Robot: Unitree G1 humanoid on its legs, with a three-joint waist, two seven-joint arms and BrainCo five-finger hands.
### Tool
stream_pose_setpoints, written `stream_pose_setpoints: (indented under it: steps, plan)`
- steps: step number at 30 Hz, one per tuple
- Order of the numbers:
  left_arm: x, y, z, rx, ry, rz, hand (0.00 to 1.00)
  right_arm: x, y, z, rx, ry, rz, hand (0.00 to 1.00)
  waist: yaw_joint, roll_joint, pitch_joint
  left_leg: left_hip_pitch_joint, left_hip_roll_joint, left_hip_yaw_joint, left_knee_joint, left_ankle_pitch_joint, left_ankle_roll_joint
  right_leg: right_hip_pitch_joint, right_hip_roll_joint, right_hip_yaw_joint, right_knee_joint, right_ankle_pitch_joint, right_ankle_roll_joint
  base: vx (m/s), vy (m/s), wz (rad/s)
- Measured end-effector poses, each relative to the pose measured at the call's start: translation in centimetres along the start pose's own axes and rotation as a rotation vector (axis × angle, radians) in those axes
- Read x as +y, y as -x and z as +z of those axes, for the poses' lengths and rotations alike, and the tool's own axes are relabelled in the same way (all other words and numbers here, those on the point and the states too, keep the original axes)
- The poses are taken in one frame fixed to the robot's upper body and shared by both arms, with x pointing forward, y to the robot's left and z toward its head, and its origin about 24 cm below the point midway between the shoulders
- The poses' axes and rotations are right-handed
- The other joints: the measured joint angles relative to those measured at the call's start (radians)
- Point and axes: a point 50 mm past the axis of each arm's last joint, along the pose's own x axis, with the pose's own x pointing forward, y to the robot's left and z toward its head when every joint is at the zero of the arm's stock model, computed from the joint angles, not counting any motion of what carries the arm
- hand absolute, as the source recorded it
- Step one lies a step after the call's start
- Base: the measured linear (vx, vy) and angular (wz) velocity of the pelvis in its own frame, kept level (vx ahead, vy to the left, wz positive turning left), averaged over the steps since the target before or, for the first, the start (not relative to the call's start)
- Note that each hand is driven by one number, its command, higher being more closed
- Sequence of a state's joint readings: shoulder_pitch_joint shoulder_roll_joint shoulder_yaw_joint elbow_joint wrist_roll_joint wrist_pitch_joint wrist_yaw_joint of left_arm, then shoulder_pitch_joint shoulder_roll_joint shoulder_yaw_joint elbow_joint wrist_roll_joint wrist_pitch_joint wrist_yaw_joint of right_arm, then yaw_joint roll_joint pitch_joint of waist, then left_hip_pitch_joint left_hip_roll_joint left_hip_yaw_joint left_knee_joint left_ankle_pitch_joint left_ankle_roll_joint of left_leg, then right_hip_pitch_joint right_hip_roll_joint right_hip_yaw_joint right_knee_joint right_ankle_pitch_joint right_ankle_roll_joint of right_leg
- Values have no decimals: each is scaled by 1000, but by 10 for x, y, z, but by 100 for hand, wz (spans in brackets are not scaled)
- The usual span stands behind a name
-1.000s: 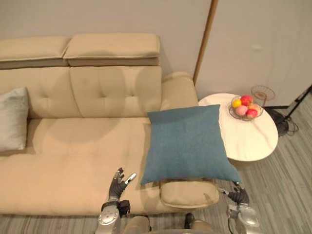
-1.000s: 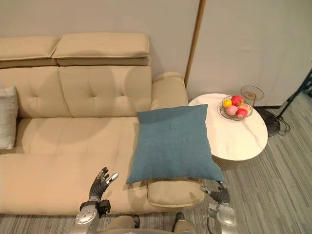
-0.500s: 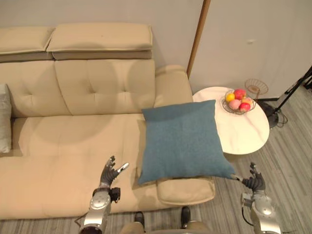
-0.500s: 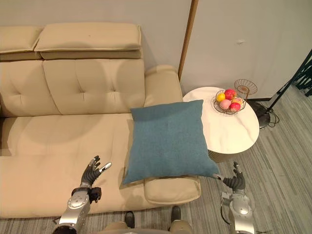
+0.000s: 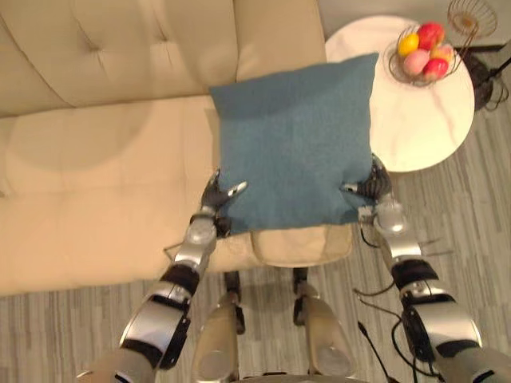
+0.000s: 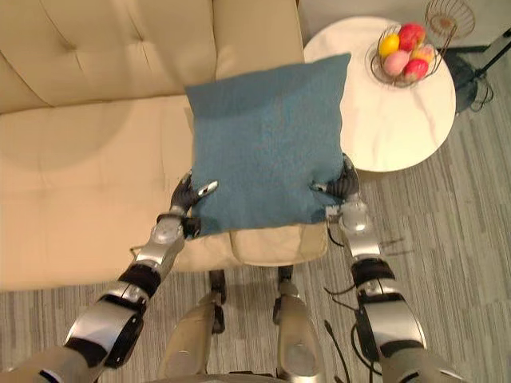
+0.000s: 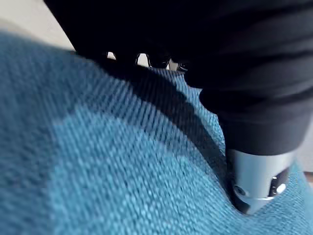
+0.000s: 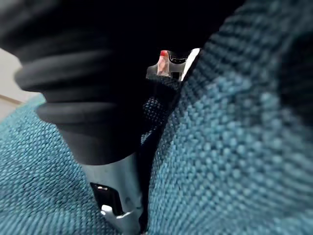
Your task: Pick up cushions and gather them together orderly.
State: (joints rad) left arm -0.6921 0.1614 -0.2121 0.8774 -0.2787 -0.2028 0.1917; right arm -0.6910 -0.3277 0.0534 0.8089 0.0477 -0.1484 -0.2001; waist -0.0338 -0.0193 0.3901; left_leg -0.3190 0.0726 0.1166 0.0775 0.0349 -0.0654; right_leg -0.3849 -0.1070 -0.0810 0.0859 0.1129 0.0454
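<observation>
you have your left hand (image 5: 215, 199) and right hand (image 5: 374, 190) at the blue cushion's (image 5: 295, 144) two near corners, whether gripping you cannot tell, while it lies on the sofa's (image 5: 96, 159) arm near the round table (image 5: 415, 128), so lifting and gathering are not yet done.

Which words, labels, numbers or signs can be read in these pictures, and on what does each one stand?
None: no readable text, number or sign shows on the blue cushion, the beige sofa, the round white table or the wire fruit bowl.
</observation>
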Motion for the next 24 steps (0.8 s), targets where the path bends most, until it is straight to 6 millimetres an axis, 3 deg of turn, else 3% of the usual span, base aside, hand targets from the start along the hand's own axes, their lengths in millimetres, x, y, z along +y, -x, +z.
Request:
stream_pose_setpoints:
  steps: [6, 9, 12, 16, 18, 22, 24]
  plan:
    - [6, -6, 21, -75, -18, 31, 100, 8, 1, 17, -74, -26, 2, 100, -5, 4, 5, -3, 12, -1, -40, 20, -6, -21, 6, 4, -2, 6, -4, -44, -24, -1]
    - [8, -5, 38, -153, 0, 39, 100, 16, 18, 20, -144, -66, 41, 100, -1, 5, 5, 8, 17, 0, -54, 27, -13, -19, 15, 8, -5, 7, -5, 23, -17, -6]
    - [14, 5, 39, -200, 7, 39, 100, 26, 37, 10, -148, -93, 97, 100, -1, 7, 4, 44, 19, 8, -67, 28, -14, 16, 20, 15, -27, 7, -5, 80, -16, -10]
    - [16, 37, 13, -188, 42, 18, 100, 31, 79, -15, -106, -159, 185, 100, -6, 10, -7, 124, 17, 25, -81, 25, -16, 115, 26, 19, -76, 7, -5, 117, 7, -1]
    - [21, 57, -7, -144, 60, 27, 100, 36, 97, -22, -84, -212, 226, 100, -6, 12, -52, 136, 18, 30, -85, 20, -18, 132, 31, 25, -94, 7, -5, 68, -8, -5]
    - [29, 96, -37, -67, 94, 43, 100, 42, 125, -28, -54, -336, 282, 100, -1, 20, -115, 220, 30, 41, -107, 6, -23, 209, 44, 36, -115, 6, -4, 59, -4, -9]
    - [35, 121, -47, -39, 120, 64, 100, 48, 141, -21, -81, -399, 335, 100, 19, 23, -179, 253, 36, 69, -107, -16, -21, 232, 53, 66, -129, 6, -4, 10, 7, -31]
